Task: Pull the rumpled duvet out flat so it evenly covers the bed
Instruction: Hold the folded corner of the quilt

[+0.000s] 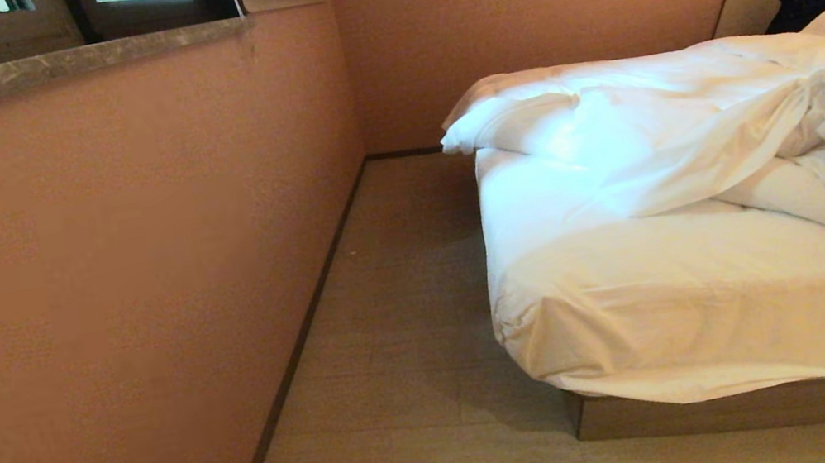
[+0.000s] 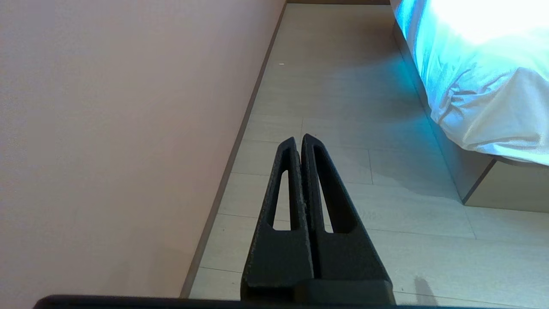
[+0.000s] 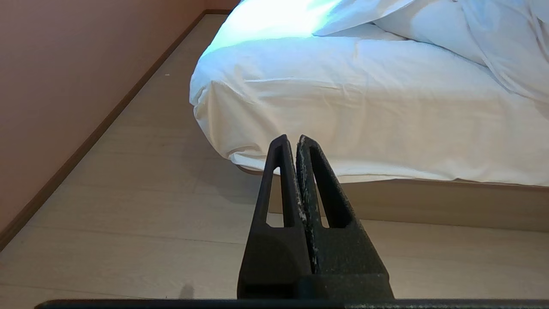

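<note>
A: Where is the duvet (image 1: 696,125) lying?
B: It is bunching across the far side and right of the bed (image 1: 744,411), leaving the near side's sheet (image 1: 684,303) showing.
A: And the claws?
B: The left gripper (image 2: 299,138) and right gripper (image 3: 291,139) are both pressed shut, empty, the left before the floor (image 1: 423,397) strip running between wall (image 1: 100,317) and bed corner, the right in front of the bed's near edge.

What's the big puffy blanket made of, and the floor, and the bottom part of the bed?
The duvet looks like soft matte cotton cloth with filling inside: it bunches into thick, creased folds. The floor seems to be pale wood-look planks, with straight seams showing; real wood or laminate, I can't tell. The bed base looks like smooth tan wood or board.
</note>
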